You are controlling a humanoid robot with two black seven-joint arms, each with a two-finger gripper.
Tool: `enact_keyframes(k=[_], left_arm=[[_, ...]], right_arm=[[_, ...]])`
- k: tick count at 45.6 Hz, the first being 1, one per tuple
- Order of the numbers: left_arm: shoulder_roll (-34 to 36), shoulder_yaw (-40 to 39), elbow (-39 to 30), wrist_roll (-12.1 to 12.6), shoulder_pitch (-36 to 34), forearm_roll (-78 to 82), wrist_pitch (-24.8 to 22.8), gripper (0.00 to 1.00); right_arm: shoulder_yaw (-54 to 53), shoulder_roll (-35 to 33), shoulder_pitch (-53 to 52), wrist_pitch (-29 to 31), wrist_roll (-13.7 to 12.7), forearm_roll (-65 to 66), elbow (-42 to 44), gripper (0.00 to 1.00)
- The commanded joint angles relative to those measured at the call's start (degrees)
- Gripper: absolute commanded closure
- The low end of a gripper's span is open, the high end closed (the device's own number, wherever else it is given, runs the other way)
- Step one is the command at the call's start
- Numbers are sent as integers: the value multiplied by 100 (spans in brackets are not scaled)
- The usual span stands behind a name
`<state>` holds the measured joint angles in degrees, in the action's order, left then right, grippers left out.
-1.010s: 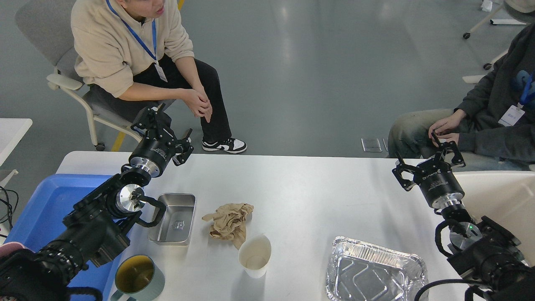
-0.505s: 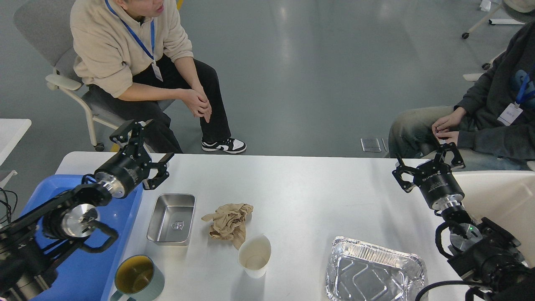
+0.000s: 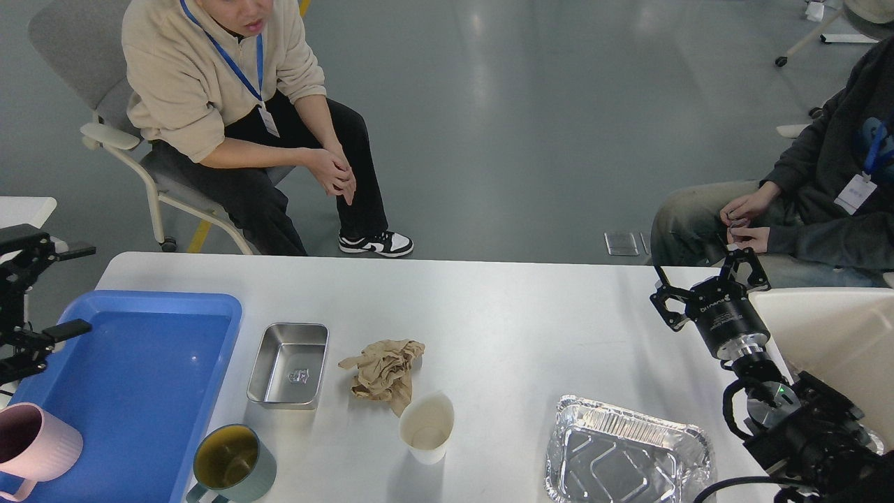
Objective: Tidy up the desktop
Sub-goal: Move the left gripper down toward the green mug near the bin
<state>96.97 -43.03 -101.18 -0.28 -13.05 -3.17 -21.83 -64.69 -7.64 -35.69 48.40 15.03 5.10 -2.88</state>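
You're looking at a glossy grey floor [image 3: 524, 126] reflecting soft overhead light. On it, a grey chair [image 3: 105, 133] is sitting at far left, holding a seated person [image 3: 230, 105]; well right of that chair, another person [image 3: 803, 202] is sitting.

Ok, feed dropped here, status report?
Left gripper open, empty, off desktop edge. Right gripper open, empty. Crumpled paper, paper cup, steel tray uncollected. Nothing blocking.

White desktop [image 3: 503, 307], blue tray [image 3: 140, 391], steel pan [image 3: 288, 365], crumpled paper [image 3: 384, 367], cups, foil tray [image 3: 625, 450]
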Motion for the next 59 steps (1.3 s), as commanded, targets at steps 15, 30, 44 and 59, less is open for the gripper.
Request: enact_keyframes(k=[15,30,44,59], left_arm=[[445,67,10,10,-251,-114,-410,3],[-38,75,37,361,-171,184,117,3],[-1224,75,107,1091,-207,1485,662,3],[-2007,655,89,1548,-154,3330,671,3]], right_arm=[[8,-1,27,11,0,0,-19,0],[0,8,36,37,0,0,-28,0],[0,8,36,46,0,0,-37,0],[9,8,36,46,-9,0,-37,0]])
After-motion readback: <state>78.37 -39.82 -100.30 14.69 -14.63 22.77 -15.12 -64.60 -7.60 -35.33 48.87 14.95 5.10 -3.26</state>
